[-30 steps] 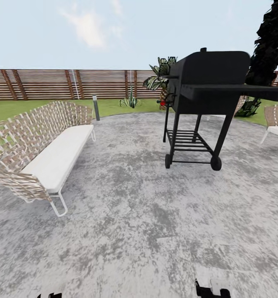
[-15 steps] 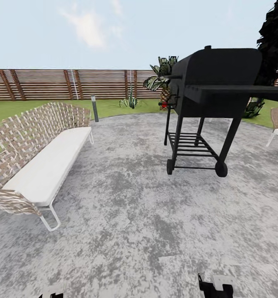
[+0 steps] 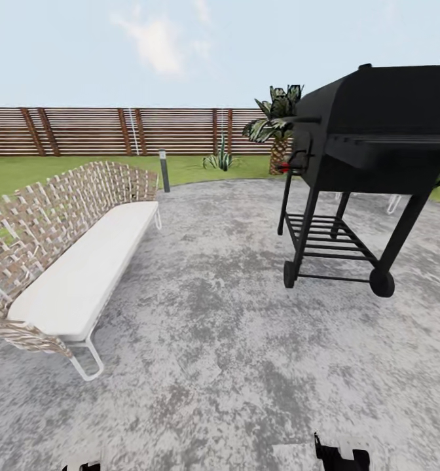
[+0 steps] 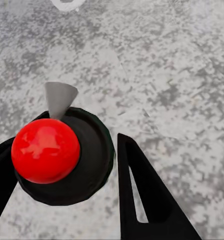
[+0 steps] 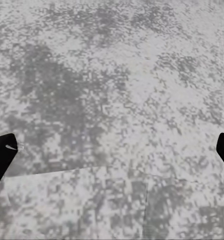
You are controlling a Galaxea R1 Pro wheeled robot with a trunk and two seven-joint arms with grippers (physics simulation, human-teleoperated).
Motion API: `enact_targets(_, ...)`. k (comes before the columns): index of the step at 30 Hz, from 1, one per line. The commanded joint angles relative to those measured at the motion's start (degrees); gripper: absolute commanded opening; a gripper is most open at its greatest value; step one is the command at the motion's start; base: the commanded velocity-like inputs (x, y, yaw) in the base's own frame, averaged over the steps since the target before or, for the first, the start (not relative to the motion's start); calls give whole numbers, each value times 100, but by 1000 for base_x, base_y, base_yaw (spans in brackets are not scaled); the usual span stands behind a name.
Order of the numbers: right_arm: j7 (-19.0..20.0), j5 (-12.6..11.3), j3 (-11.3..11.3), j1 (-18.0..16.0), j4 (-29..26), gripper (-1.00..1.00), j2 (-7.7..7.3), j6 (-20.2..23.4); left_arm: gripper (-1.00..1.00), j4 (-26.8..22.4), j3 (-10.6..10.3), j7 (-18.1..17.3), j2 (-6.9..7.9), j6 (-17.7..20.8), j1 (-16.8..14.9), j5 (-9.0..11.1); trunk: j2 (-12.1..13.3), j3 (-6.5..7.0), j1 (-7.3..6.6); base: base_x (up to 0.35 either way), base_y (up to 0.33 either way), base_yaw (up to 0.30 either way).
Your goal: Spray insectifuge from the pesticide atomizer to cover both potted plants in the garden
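The pesticide atomizer (image 4: 46, 150) sits in my left gripper (image 4: 84, 132), which is shut on it. From the left wrist view I look down on its round dark top, with a red ball and a grey cone nozzle, above grey paving. My right gripper (image 5: 112, 150) is open, its two dark fingertips far apart over bare paving with nothing between them. In the head view, dark bits of the left gripper (image 3: 82, 466) and right gripper (image 3: 341, 454) peek in at the bottom edge. The potted plants are in view.
A woven bench with a white cushion (image 3: 82, 261) stands at the left. At the right is a black wheeled grill (image 3: 370, 144). Round grey paving (image 3: 220, 340) lies between them. Beyond are lawn, a grey post lamp (image 3: 163, 170), a spiky shrub (image 3: 221, 159), a palm (image 3: 277, 124) and the brown fence (image 3: 115, 131).
The whole head view has shifted: the camera moved forward and turned, so the grill looms larger and further right. The atomizer stays held.
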Motion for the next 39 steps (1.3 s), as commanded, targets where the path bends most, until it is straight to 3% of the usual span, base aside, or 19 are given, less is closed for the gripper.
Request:
enact_targets(1,-36,61,-27,-4,6,100,-2,-18,-100,9,17,37,-2,-22,-5,-61,-2,-5,2,309,160,3)
enact_targets(39,-36,87,-18,-4,8,100,-37,-17,-100,9,25,36,7,-24,-5,-61,-2,-21,2,334,22,9)
